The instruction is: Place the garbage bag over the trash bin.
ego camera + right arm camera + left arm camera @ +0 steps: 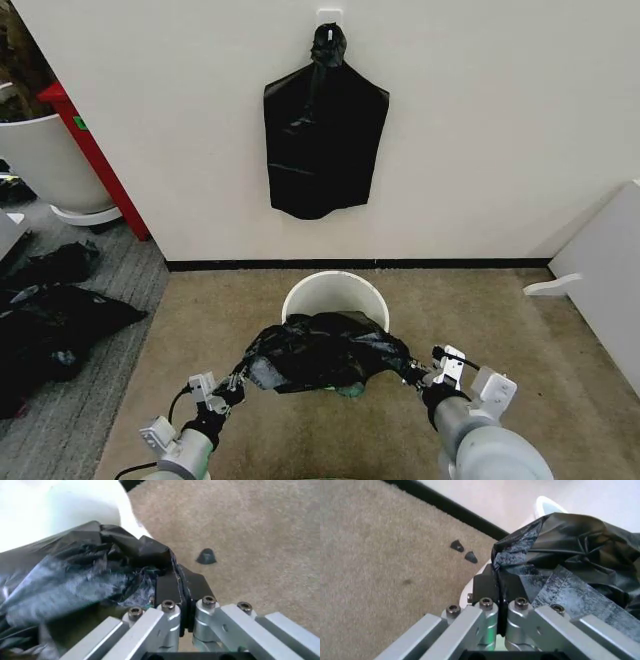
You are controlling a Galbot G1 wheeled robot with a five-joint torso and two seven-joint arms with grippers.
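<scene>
Bin (335, 290): cream-white round bucket standing on tan carpet (480, 330), near the wall (480, 120) and its black skirting. The far part of its rim and inner wall are visible; the near part is hidden behind the bag. In the left wrist view a slice of the rim (547, 504) shows past the plastic; in the right wrist view the white side (60, 506) rises behind the plastic.

Bag (325, 352): black, glossy, heavily wrinkled, stretched sideways between the two grippers and bunched over the near side of the bin. Whether it touches the rim cannot be told. Folds appear close up in both wrist views (570, 551) (75, 577).

Left gripper (236, 381): low at the left of the bin, fingers clenched on the left edge of the bag; in its wrist view the black pads (485, 587) are pressed together with plastic pinched between them.

Right gripper (418, 373): low at the right of the bin, fingers likewise clamped on the right edge of the bag; pads (167, 588) closed on a fold.

Bunch of bags (325, 135): black, knotted at the top, hanging flat on the wall from a white hook (329, 16), above the bin.

Heaps (50, 310): black plastic on grey carpet, far left.

Tub (45, 160): large, white, far left, beside a red panel (95, 160).

Scraps (464, 551): two small dark pieces on the carpet near the skirting; one more (206, 556) lies by the right gripper.
</scene>
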